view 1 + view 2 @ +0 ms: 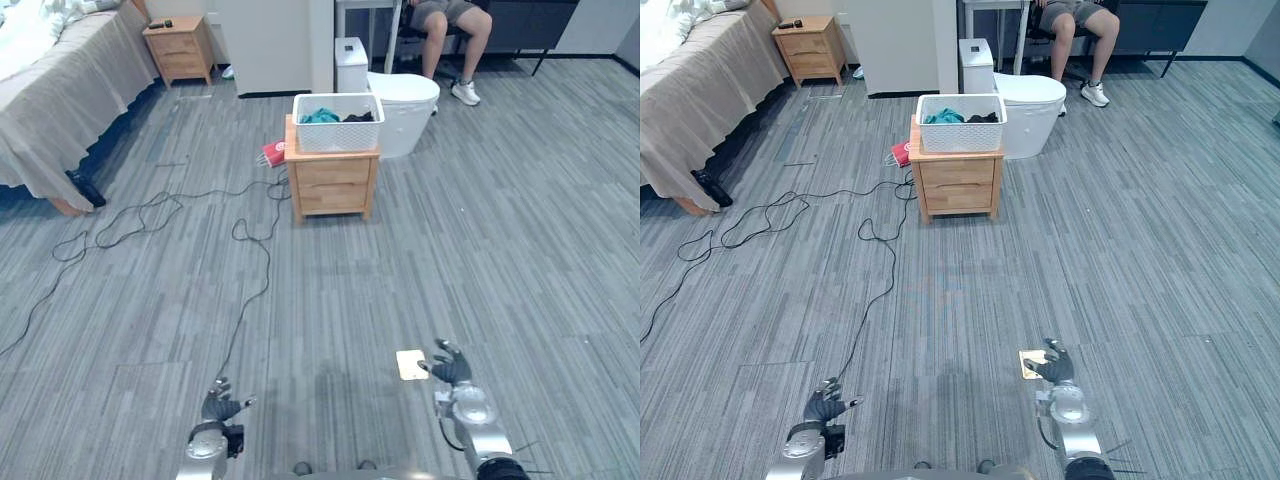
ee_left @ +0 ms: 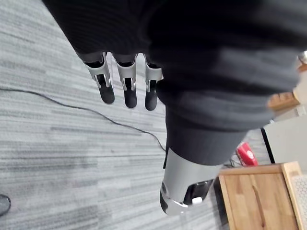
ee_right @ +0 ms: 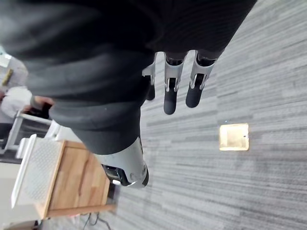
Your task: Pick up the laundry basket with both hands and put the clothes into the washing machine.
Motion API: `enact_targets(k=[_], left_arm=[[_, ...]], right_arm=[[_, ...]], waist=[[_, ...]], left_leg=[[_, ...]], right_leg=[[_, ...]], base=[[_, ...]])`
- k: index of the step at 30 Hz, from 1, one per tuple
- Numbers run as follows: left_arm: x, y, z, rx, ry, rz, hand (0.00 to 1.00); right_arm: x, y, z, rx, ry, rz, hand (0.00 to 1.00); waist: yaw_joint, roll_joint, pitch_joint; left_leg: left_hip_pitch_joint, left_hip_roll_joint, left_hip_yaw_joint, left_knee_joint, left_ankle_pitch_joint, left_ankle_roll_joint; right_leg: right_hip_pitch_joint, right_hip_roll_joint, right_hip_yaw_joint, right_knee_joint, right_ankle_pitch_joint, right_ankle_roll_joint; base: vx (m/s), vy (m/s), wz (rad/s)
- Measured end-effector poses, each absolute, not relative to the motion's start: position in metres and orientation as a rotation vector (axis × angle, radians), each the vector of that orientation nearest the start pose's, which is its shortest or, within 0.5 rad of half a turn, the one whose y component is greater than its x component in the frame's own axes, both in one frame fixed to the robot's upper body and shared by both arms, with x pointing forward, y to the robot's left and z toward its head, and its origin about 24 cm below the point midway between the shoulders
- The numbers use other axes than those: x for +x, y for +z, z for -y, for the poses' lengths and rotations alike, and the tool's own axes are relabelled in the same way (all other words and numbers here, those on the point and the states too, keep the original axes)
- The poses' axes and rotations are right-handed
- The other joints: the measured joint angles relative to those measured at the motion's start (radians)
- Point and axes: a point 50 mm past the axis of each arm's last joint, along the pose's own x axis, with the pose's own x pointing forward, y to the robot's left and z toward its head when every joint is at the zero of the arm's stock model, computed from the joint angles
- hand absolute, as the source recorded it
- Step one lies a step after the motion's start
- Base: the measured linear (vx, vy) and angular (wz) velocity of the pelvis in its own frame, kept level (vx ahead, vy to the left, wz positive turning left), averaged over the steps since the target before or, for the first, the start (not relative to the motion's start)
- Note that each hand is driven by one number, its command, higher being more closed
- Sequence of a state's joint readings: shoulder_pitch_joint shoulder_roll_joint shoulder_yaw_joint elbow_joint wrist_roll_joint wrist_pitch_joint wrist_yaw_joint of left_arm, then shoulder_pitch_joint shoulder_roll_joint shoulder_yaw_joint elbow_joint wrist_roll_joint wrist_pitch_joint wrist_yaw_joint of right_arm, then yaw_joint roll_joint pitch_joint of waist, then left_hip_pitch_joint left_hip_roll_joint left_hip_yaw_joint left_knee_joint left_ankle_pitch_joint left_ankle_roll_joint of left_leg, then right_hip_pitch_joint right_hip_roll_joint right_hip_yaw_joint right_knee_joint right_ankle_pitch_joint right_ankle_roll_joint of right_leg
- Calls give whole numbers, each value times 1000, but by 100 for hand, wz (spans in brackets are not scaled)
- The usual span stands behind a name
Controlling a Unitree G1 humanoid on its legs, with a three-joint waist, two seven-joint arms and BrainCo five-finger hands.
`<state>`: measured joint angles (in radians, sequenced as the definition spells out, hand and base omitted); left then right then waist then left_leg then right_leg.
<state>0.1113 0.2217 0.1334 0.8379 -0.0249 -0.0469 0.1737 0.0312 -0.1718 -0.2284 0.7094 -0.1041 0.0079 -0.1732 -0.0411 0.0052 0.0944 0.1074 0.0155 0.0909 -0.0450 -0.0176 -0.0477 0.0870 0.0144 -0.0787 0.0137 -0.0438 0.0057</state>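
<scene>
— Left hand (image 1: 220, 405): what state?
— Well above the floor (image 1: 480, 230), fingers (image 2: 125, 88) straight and loose, holding nothing. Right hand (image 1: 452, 368) is the same, with relaxed fingers (image 3: 170, 93) and nothing held, with a brass plate (image 1: 411, 364) set in the floor well below it.
— And the basket (image 1: 337, 122)?
— White, standing on a small wooden table (image 1: 332, 185) well ahead of both hands. Clothes (image 1: 320, 116), teal and dark, lie inside it.
— The toilet (image 1: 405, 105)?
— White, just behind the table on its right. I can't tell whether the two touch.
— Anything else around?
— A red item (image 1: 274, 153) is on the floor at the table's left rear corner. A bed (image 1: 60, 90) is at the far left, and a person (image 1: 450, 25) is seated beyond the toilet.
</scene>
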Motion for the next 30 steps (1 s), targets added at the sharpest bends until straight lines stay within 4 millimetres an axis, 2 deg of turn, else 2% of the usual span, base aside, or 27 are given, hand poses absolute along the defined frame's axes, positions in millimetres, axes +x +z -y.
enact_targets(k=[4, 7, 16, 20, 21, 24, 26, 27, 28, 29, 30], left_arm=[[109, -128, -269, 199, 448, -914, 0], [106, -130, -269, 189, 436, -932, 0], [104, -131, -271, 144, 481, -930, 0], [106, -131, -268, 109, 492, -922, 0], [107, -131, -267, 106, 491, -918, 0], [112, -128, -267, 100, 493, -892, 0], [116, -125, -267, 94, 493, -867, 0], [120, -122, -266, 87, 493, -842, 0], [123, -120, -266, 84, 492, -827, 0], [127, -117, -265, 78, 494, -807, 0], [128, -116, -265, 76, 493, -799, 0]], right_arm=[[145, -110, 274, -161, -521, -805, 0], [135, -113, 278, -107, -568, -826, 0], [128, -119, 278, -5, -641, -846, 0], [135, -117, 277, 0, -639, -831, 0], [138, -116, 276, 2, -643, -824, 0], [144, -115, 273, 14, -652, -811, 0], [147, -114, 272, 15, -664, -804, 0], [147, -114, 273, 17, -670, -804, 0], [146, -114, 273, 17, -672, -805, 0], [140, -117, 272, 16, -674, -825, 0], [139, -119, 268, 18, -661, -835, 0]], waist=[[-2, -1, -1], [-2, -1, -1], [-1, -3, -1], [0, -5, 0], [0, -7, 2], [6, -17, 16], [22, -15, 21], [25, -14, 26], [25, -14, 29], [24, -14, 41], [25, -10, 52]], left_leg=[[3, 0, 0, -17, 8, 6], [1, -1, -2, -29, 17, 15], [-10, -3, -3, -47, 24, 18], [-36, -3, 1, -47, 23, 19], [-54, -3, 3, -35, 15, 29], [-112, -2, 17, 47, -36, 41], [-166, 1, 36, 130, -99, 54], [-195, 0, 50, 190, -146, 63], [-206, -1, 53, 222, -170, 69], [-216, -3, 46, 262, -217, 81], [-203, -4, 36, 279, -239, 99]], right_leg=[[-3, 2, 0, -4, 3, -4], [-4, 2, -1, -14, 9, -12], [-12, 4, -3, -34, 12, -12], [-39, 4, -3, -35, 12, -12], [-52, 3, -1, -33, 11, -11], [-85, -1, 10, -14, 2, 2], [-132, -8, 23, 52, -44, 29], [-176, -21, 23, 141, -102, 46], [-195, -30, 20, 198, -131, 64], [-245, -44, 9, 337, -167, 91], [-334, -58, -6, 546, -164, 97]], base=[[-26, -11, 0], [-32, -12, 3], [-1, -1, 0], [5, -1, -1], [30, 3, -6], [41, 11, -13], [49, 31, -16], [47, 40, 3], [88, 61, 8], [132, 115, 5], [161, 123, 5]])
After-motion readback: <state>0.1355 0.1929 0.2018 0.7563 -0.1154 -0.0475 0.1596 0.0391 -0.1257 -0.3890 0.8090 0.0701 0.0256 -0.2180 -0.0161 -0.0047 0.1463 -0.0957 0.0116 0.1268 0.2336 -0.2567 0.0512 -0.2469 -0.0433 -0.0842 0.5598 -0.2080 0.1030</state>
